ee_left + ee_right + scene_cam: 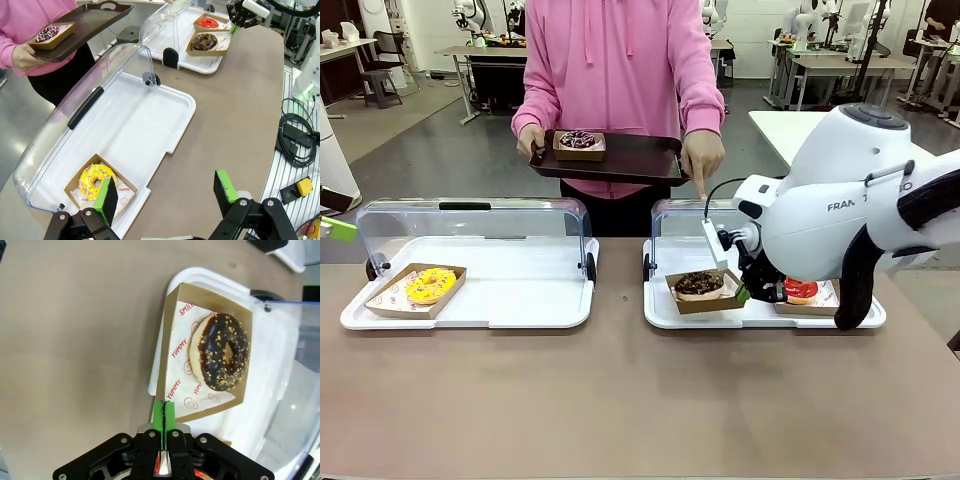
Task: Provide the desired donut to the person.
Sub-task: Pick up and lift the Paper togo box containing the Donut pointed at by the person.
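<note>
Watching through the right wrist camera, I am seeing the right gripper (163, 415) pinching its green pads together on the near corner of the cardboard tray (170, 325) that is carrying the chocolate donut (212, 357) with nut crumbs. That tray is lifted just above the front of the right white display base (665, 310), just beside a red donut (801, 290), and the clear lid behind them is standing open. Across the table the person (620, 60) is holding a dark serving tray (640, 155) bearing a sprinkled donut (578, 139) with one hand, while the other hand (702, 155) is pointing a finger down toward the right display. My left gripper (165, 178) is hanging with its jaws wide and nothing between them, above the table edge near the left display base (150, 115), where a yellow donut (87, 175) is lying in its own cardboard tray under the raised lid (75, 130).
</note>
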Tool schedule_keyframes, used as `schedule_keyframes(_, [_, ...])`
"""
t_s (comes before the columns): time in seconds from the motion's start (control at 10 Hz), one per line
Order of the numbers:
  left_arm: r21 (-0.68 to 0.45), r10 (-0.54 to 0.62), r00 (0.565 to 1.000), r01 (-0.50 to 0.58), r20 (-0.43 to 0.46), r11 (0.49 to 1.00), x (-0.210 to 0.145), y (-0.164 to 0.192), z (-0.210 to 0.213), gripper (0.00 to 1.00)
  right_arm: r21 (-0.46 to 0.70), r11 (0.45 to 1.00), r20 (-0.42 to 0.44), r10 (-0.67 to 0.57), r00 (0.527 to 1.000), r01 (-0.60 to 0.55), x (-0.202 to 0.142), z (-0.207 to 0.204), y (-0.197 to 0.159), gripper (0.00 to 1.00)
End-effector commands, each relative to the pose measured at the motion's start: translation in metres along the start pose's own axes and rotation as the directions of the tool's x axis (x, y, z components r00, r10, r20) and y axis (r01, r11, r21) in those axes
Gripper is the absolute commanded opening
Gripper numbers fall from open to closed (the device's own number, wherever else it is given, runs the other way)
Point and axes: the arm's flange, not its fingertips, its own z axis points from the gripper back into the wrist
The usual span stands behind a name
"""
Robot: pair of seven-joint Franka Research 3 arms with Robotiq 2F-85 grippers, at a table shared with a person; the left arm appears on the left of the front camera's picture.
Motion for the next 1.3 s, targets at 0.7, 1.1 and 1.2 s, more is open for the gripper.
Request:
schedule_keyframes(0.7, [0.008, 0.000, 1.000, 0.000, 0.006, 1.000, -0.001, 0.001, 0.001, 1.00, -0.086, 0.987, 0.049, 0.137, 0.989, -0.132, 0.034, 0.098, 0.137, 0.00])
schedule_keyframes(1.1, [0.008, 0.000, 1.000, 0.000, 0.006, 1.000, -0.001, 0.001, 0.001, 1.00, -0.223, 0.955, 0.067, 0.213, 0.975, -0.194, 0.041, 0.147, 0.181, 0.00])
schedule_keyframes(1.2, [0.008, 0.000, 1.000, 0.000, 0.006, 1.000, -0.001, 0.001, 0.001, 1.00, -0.242, 0.952, 0.068, 0.207, 0.976, -0.185, 0.039, 0.150, 0.181, 0.00])
